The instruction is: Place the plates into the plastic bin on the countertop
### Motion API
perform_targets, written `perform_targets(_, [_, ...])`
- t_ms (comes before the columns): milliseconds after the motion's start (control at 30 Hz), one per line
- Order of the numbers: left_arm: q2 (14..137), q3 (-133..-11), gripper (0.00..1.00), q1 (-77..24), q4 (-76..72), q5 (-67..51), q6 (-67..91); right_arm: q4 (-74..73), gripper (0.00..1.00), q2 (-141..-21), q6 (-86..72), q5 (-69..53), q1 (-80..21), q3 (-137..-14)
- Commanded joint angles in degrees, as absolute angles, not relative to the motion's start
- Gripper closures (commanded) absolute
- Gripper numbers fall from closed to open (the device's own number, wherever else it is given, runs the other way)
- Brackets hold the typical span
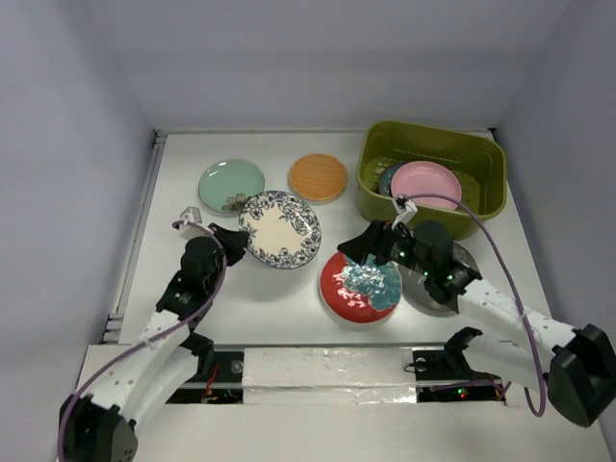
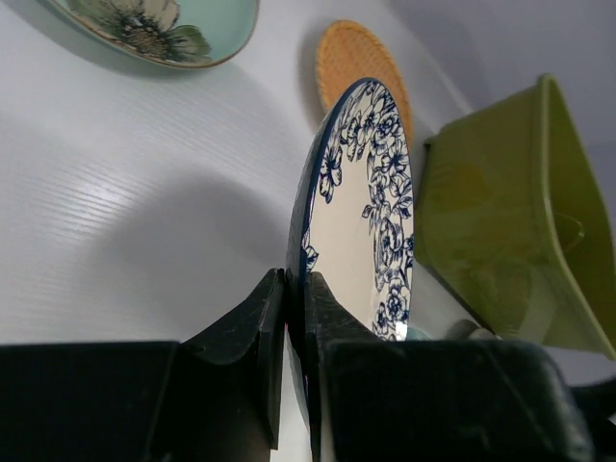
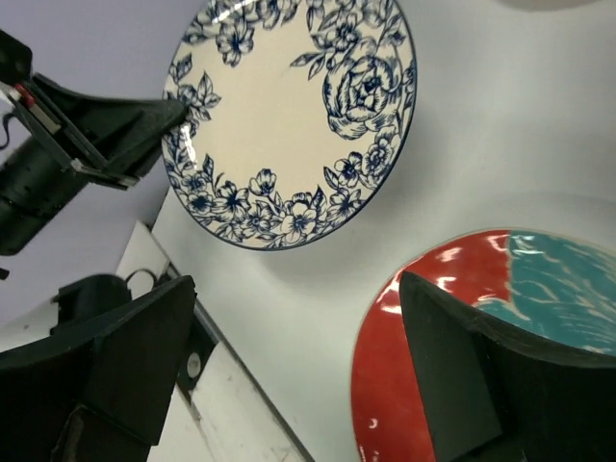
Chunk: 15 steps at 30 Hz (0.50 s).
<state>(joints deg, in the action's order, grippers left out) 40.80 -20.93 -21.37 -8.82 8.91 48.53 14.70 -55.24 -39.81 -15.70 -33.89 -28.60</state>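
My left gripper [image 1: 237,243] [image 2: 295,289] is shut on the left rim of the white plate with the blue ornate rim [image 1: 280,228] [image 2: 361,212] [image 3: 289,125], which is tipped up off the countertop [image 1: 274,294]. My right gripper [image 1: 372,246] [image 3: 298,289] is open well above the red-and-teal plate [image 1: 360,286] [image 3: 452,318], holding nothing. The olive plastic bin [image 1: 481,159] [image 2: 500,231] stands at the back right with a pink plate [image 1: 424,185] on a dark teal one [image 1: 389,179]. Mint green [image 1: 231,185] [image 2: 154,29] and orange [image 1: 318,177] [image 2: 361,67] plates lie behind.
A silver-grey plate [image 1: 416,292] lies mostly under my right arm, right of the red-and-teal one. Grey walls close in the countertop on the left, back and right. A taped strip [image 1: 318,371] and the arm bases run along the near edge.
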Motion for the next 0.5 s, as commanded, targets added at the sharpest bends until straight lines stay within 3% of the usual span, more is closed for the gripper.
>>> perform_targets(0, [33.7, -21.7, 1.00, -21.4, -12.7, 4.3, 51.1, 20.9, 0.07, -58.5, -38.4, -11.6, -36.4, -33.0])
perform_targets(367, [27.7, -20.7, 1.00, -21.4, -17.0, -14.2, 54.5, 27.4, 0.06, -71.0, -40.7, -11.5, -36.4, -35.2])
perform_targets(467, [27.3, -20.4, 1.00, -21.4, -19.2, -17.5, 55.0, 29.3, 0.12, -72.0, -41.6, -12.0, -36.4, -35.0])
